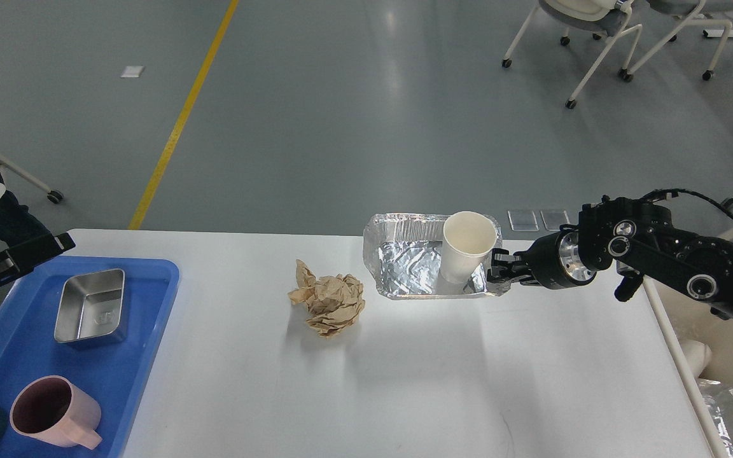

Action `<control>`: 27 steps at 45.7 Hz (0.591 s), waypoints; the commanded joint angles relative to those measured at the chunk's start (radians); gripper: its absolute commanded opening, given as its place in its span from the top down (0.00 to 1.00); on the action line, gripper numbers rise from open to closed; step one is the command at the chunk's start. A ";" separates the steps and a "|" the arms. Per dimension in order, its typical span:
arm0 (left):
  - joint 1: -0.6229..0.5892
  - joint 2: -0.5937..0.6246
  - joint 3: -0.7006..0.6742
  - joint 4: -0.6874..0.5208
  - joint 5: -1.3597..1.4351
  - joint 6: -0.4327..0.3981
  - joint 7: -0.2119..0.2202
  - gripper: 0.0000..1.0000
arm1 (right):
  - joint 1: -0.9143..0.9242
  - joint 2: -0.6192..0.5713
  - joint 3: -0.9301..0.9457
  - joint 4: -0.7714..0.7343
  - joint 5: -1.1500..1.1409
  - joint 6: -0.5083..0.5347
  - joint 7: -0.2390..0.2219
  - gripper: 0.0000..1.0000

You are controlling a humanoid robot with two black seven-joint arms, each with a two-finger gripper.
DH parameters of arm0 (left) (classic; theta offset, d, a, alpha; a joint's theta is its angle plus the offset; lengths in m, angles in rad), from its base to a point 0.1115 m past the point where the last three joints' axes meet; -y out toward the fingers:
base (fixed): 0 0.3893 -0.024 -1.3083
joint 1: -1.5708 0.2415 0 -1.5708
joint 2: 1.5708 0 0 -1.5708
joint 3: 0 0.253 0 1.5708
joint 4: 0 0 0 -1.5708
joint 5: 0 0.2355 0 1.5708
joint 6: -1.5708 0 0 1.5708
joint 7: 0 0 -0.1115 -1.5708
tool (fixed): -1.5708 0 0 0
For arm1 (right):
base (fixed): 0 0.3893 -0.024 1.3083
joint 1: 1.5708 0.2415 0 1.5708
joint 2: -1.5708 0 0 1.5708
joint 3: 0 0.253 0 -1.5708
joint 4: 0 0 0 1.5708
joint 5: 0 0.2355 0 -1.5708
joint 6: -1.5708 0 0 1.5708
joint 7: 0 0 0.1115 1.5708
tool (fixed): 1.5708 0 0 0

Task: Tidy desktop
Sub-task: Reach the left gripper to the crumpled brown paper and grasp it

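Note:
The desktop [404,381] is a wide white table. On it lies a crumpled brown paper ball [329,304], and held up above the table is a foil tray [404,264] with a white paper cup [465,245] standing in its right end. My right gripper [499,270] reaches in from the right and its fingers close on the foil tray's right rim, beside the cup. My left gripper [64,242] is high at the far left edge, over the far corner of the blue tray [144,331]; its fingers look like one dark bar.
The blue tray holds a steel square dish [90,306] and a pink mug [51,413]. A cream-white bin [729,375] stands off the table's right edge with foil in it. Office chairs stand far back right.

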 commanded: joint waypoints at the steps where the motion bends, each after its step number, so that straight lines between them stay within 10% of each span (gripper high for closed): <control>1: -0.011 -0.063 0.004 0.014 0.000 -0.076 0.009 0.03 | 0.000 0.002 0.007 0.000 0.000 0.000 0.000 1.00; 27: -0.305 -0.684 0.209 0.405 0.336 -0.119 -0.001 0.03 | -0.002 -0.004 0.033 0.000 0.002 0.001 0.011 1.00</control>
